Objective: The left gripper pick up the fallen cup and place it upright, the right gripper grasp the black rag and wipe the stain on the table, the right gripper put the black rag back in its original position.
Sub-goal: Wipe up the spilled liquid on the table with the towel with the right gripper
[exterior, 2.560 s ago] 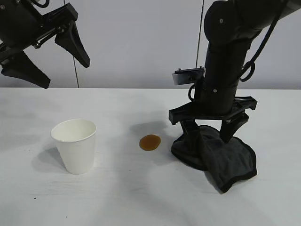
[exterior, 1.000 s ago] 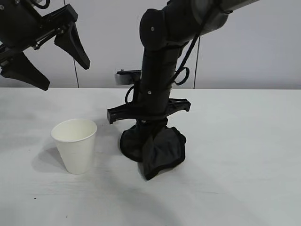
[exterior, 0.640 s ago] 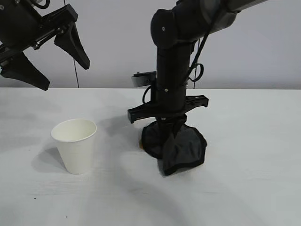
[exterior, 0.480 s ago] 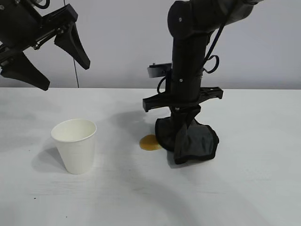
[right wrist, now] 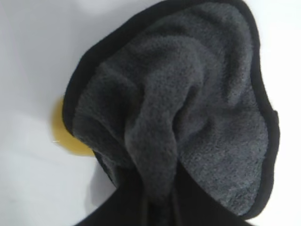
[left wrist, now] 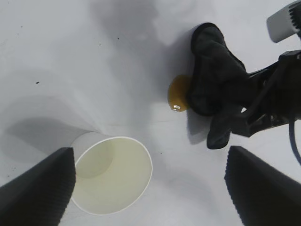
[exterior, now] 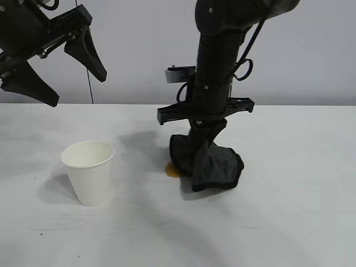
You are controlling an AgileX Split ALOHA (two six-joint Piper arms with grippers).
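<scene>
The white paper cup [exterior: 88, 172] stands upright on the table [exterior: 289, 222] at the left; it also shows in the left wrist view [left wrist: 112, 175]. My left gripper [exterior: 55, 64] is open and empty, raised high above and left of the cup. My right gripper [exterior: 204, 138] is shut on the black rag [exterior: 208, 163], which hangs down onto the table and covers part of the brown-orange stain [exterior: 172, 171]. Part of the stain shows beside the rag in the left wrist view [left wrist: 178, 92] and the right wrist view [right wrist: 66, 132]. The rag [right wrist: 178, 108] fills the right wrist view.
The white tabletop stretches to the right of the rag and in front of the cup. A grey wall stands behind the table.
My right gripper has swept the rag left over the stain, back right off it, and now left again onto its edge. The cup and left gripper have not moved.
</scene>
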